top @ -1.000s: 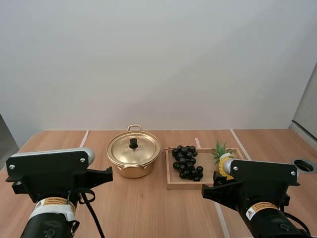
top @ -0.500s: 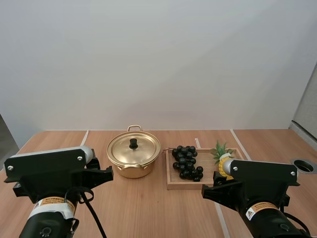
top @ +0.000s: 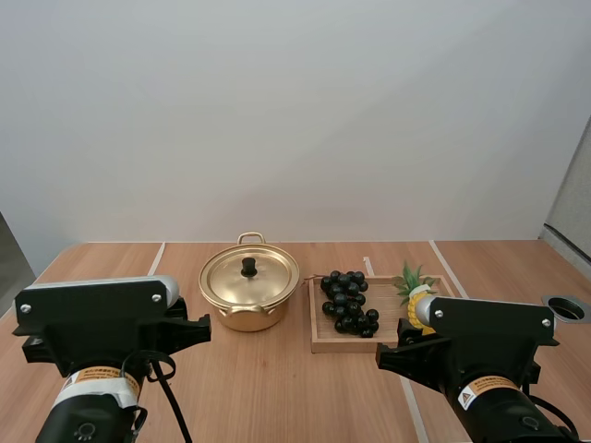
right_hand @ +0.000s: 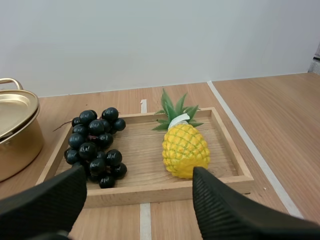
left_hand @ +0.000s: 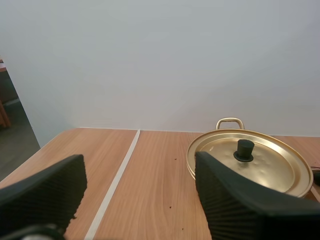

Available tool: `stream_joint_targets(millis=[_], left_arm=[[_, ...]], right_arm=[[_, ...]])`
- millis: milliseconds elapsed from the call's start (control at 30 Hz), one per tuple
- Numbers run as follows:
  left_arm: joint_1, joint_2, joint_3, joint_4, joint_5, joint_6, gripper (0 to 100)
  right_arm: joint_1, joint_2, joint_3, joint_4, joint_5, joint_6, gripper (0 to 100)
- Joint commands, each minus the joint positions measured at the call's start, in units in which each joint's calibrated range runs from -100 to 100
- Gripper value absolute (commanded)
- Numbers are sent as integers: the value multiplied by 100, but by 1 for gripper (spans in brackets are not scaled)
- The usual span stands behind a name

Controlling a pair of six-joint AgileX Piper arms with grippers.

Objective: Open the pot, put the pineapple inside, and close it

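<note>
A: Entry one, the pot?
B: Gold pot (top: pixel 249 297), lid (top: pixel 263 272) on, black knob. It stands on the worktop (top: pixel 277 388) just left of the wooden tray (right_hand: pixel 160 194).
A: The pineapple?
B: Pineapple (right_hand: pixel 185 149) rests in the tray's right half, with a bunch of grapes (right_hand: pixel 96 145) in the left half (the two apart).
A: The claws?
B: Left claw (left_hand: pixel 137 192): fingers spread wide, nothing held, facing the pot. Right claw (right_hand: pixel 139 197): fingers spread wide, nothing held, before the tray's near rim.
</note>
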Motion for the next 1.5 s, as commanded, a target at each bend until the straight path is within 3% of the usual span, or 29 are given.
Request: stream_joint_targets(millis=[0,133,267,367,467,633,867,967,1067,1167,1333,1467], left_arm=[[-22,-38,-48,-119,-8,14,100],[-22,-38,-48,-109,-288,14,100],[-22,-38,-120,302,-485,14,100],[-22,-38,-402,305,-485,14,100],[-22,-38,-812,305,-503,14,100],[-22,-38,-1654,305,-1046,17,100],[-22,-38,-2942,305,-1024,17,100],[-22,-38,-3417,305,-861,17,100],[-22,165,-3883,151,244,17,100],[-22,691,-4243,-137,1761,148,100],[-22,1892,-4821,-1253,2932,1546,100],[-22,2837,-5421,-2487,3861,2832,100]], right_arm=[[-22,-43,0,-20,-54,19,100],[-22,-43,0,-20,-54,19,100],[-22,-43,0,-227,-104,19,100],[-22,-43,0,-1372,-636,10,100],[-22,-43,0,-2116,-1585,10,100],[-22,-43,-414,-2969,-943,22,100],[-22,-43,-1861,-2987,906,53,100],[-22,-43,-2523,-2946,1568,467,100],[-22,-43,-3042,-2946,2014,1440,100],[-22,-43,-3366,-2901,2072,1732,100],[-22,150,-3592,-2584,2285,1306,100],[-22,495,-3750,-1824,2554,759,100]])
